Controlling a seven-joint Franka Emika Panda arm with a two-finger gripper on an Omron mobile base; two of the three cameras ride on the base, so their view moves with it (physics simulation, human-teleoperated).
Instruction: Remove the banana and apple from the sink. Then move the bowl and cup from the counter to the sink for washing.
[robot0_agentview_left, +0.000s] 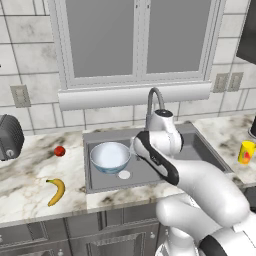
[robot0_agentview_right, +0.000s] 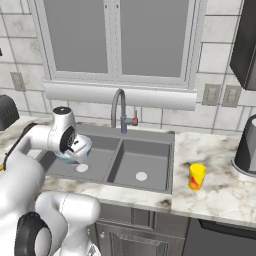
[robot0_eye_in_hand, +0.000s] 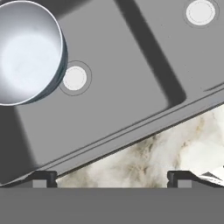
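Bowl first: the wide round bowl (robot0_agentview_left: 110, 156), pale blue-white inside with a blue-grey outside, already sits in the left basin of the dark grey double-basin sink (robot0_agentview_left: 200, 150), just at 10 o'clock from that basin's round white drain (robot0_eye_in_hand: 75, 78). On the white marble counter (robot0_agentview_left: 25, 170) to the left of the sink lie the small curved yellow banana (robot0_agentview_left: 56, 191) and, at 12 o'clock from it, the tiny round red apple (robot0_agentview_left: 59, 151), both clear of the basins. The small yellow cup (robot0_agentview_right: 196, 177) with a red-orange mark stands upright on the marble at 3 o'clock from the sink, well apart from the arm.

The two-finger gripper (robot0_eye_in_hand: 112, 177) hangs over the front edge of the left basin with its jaws spread wide and nothing between them; the bowl is near it but untouched.

By my reading, three of the four moves are done and only the cup is left. The next move calls for swinging the arm across to 3 o'clock, past the curved grey faucet (robot0_agentview_right: 119, 107), coming down around the cup with the jaws wide, closing on its sides and carrying it into a basin without tipping it.
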